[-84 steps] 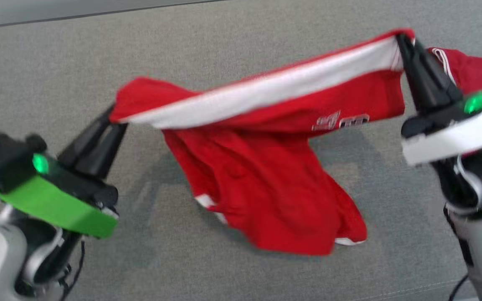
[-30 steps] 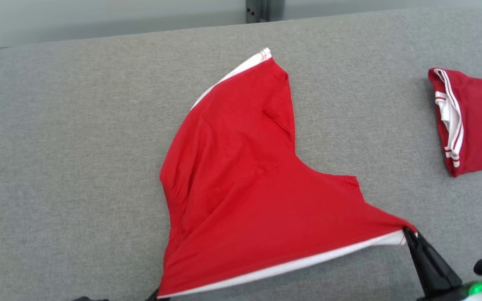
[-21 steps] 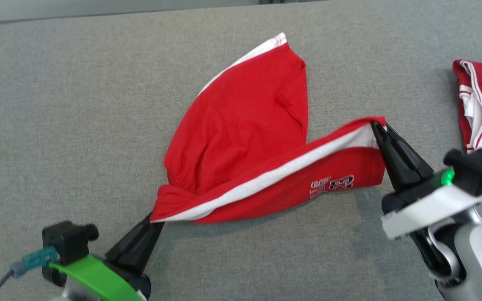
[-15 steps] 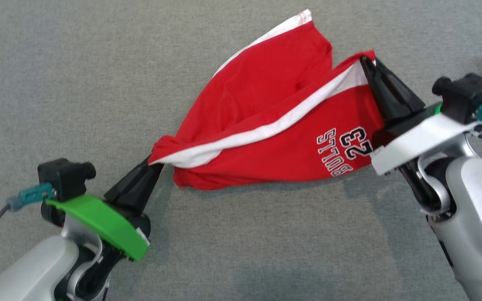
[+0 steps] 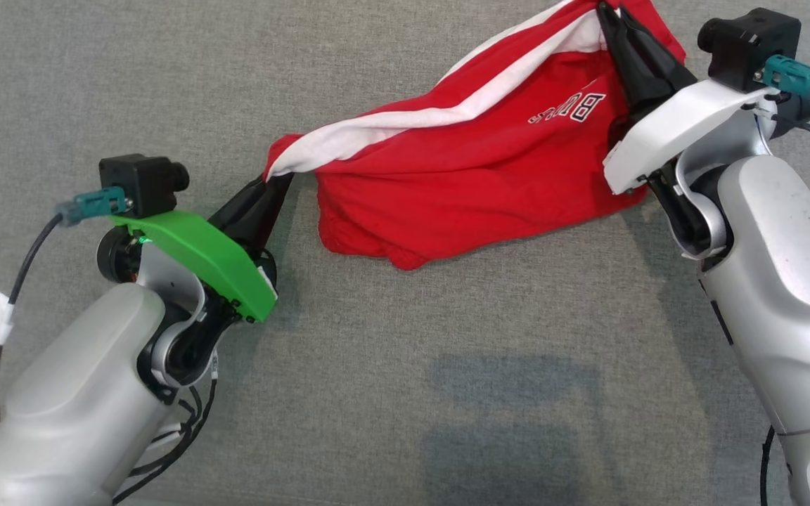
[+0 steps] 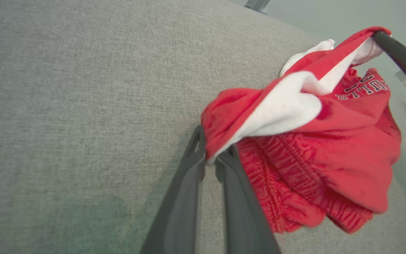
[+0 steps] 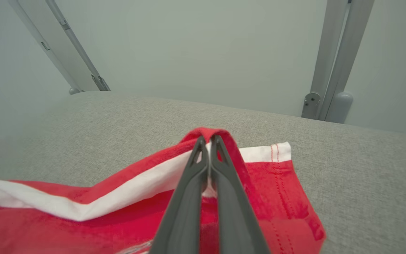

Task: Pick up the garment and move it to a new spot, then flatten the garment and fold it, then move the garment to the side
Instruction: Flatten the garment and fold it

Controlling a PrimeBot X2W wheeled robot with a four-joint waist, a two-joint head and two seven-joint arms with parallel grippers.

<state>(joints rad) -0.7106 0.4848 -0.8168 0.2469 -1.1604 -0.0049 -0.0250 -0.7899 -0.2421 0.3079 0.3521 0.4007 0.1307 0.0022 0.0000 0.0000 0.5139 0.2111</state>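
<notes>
**Change.** A second ago the red fabric garment (image 5: 475, 161) with a white band lay spread on the grey fabric-covered worktop (image 5: 447, 365), with its banded edge nearest the robot. That edge has since been lifted and carried away from the robot, over the rest of the cloth. The printed lettering now faces up.

**Effect on task (judgement).** The fold is under way but not complete, because the cloth below the held edge is bunched rather than flat.

**Position.** The garment hangs between the two grippers. Its lower bulk sags to the worktop or just above it; contact cannot be confirmed.

**Jaws.**
- The dark-fingered left gripper (image 5: 280, 181) has its jaws narrow, pinching one end of the banded edge.
- The dark-fingered right gripper (image 5: 605, 13) has its jaws closed on the other end.

**Count.** One garment, two grippers, one worktop.
</notes>
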